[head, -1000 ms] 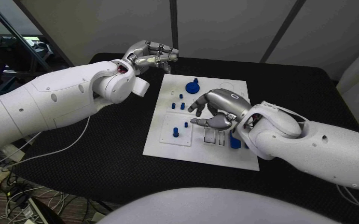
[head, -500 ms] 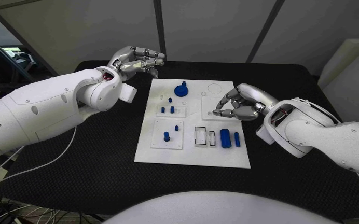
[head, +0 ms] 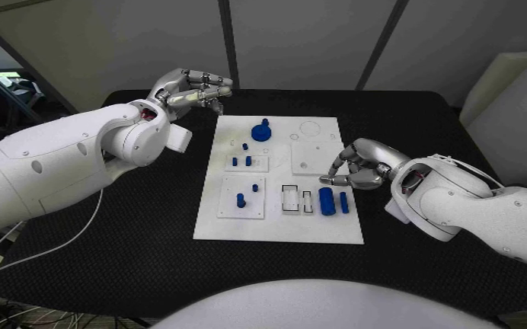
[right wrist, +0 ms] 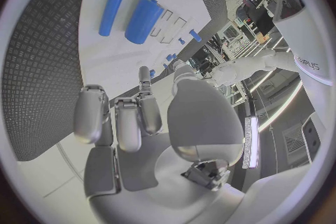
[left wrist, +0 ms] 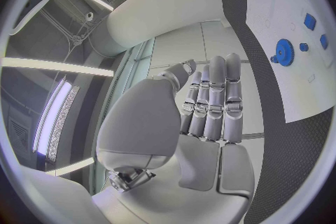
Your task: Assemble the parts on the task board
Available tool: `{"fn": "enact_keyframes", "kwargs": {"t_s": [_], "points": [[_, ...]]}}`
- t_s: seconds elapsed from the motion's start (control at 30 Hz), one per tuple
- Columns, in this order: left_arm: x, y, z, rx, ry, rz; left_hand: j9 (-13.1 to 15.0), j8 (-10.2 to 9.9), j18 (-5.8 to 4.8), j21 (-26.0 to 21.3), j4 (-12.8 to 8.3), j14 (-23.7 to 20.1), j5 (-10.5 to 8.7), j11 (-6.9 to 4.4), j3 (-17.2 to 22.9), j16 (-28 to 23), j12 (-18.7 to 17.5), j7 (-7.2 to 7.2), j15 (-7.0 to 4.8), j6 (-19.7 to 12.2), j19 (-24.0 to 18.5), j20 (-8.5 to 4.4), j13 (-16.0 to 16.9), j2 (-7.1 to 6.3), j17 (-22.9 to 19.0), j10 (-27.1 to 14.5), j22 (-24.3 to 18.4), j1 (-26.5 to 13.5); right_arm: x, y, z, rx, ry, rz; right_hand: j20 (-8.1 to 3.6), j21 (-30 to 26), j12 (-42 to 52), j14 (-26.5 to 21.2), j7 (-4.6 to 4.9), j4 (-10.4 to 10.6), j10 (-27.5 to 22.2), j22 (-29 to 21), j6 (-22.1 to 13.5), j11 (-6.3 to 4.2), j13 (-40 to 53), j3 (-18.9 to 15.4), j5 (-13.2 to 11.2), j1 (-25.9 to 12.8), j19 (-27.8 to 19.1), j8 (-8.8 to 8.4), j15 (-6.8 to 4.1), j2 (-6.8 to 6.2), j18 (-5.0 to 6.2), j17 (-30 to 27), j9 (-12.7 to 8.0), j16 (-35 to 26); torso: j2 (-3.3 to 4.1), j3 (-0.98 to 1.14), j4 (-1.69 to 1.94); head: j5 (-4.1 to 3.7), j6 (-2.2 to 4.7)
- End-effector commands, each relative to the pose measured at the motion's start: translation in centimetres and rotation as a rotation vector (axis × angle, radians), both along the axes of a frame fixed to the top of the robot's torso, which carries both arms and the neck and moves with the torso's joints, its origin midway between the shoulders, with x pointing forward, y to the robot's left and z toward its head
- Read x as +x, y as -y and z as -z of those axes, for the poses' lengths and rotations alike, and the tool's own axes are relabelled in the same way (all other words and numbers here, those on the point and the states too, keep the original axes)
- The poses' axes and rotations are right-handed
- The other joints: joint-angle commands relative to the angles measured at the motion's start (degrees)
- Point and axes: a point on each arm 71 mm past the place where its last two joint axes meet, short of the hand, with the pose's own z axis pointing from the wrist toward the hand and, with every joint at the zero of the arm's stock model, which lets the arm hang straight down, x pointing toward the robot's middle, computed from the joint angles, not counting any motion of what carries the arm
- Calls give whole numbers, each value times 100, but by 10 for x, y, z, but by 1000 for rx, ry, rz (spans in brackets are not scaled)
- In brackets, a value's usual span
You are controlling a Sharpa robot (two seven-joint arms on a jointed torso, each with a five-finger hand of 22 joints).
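A black table (head: 132, 230) with a fine textured surface carries the white task board (head: 280, 226), which lies flat near its middle, long side running away from the robot. The board rests directly on the tabletop, with dark surface showing on all sides of it. Small blue parts (head: 330, 202) lie and stand on the board; none lies on the bare table itself.

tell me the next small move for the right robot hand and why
Probably a short reach toward the thick blue cylinder lying on the white task board. The right robot hand hovers at the board's right edge just behind that cylinder and the thin blue rod beside it, fingers curled and holding nothing. The left robot hand is off the board.
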Motion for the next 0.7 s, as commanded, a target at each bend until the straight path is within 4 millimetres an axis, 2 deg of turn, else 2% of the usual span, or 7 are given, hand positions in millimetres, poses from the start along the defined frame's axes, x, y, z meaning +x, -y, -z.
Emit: {"fn": "enact_keyframes", "kwargs": {"t_s": [0.03,0.17,0.33,0.7], "points": [[0,0,-2,-8,11,4,-8,24,-73,-35,24,5,17,-2,-25,-32,31,25,27,-10,-14,34,1,10,-7,-46,-5,-63,-1,1,4,-80,-10,3,9,40,28,485,-4,14,48,53,-59,-4,188,-60,-26,97,50,48,30,-5,-124,918,35,41,-2,0,7,-14,-37],[0,1,-2,-9,11,5,-8,24,-73,-35,24,5,17,-2,-25,-32,31,25,27,-10,-14,34,1,10,-7,-46,-5,-63,-2,0,7,-108,-21,0,12,57,66,486,-4,18,73,77,-72,-3,244,-99,-52,118,62,73,32,-2,-129,929,63,47,6,2,18,-30,-46],[0,1,-2,-9,12,5,-8,24,-73,-35,24,5,17,-2,-25,-32,31,25,27,-10,-14,34,1,10,-7,-46,-5,-63,-4,-3,10,-141,-28,-7,14,55,62,483,-9,33,72,75,-76,-5,253,-162,-65,92,55,121,32,14,-127,921,110,44,3,7,12,-18,-50],[-1,1,-2,-9,11,5,-8,24,-73,-35,24,5,17,-2,-25,-32,31,25,27,-10,-14,34,1,10,-7,-46,-5,-63,-10,-7,22,-191,-70,-30,14,48,27,477,-18,40,51,70,-103,-11,243,-274,-89,-18,42,211,29,47,-124,911,195,40,2,2,18,-16,-69]]}}
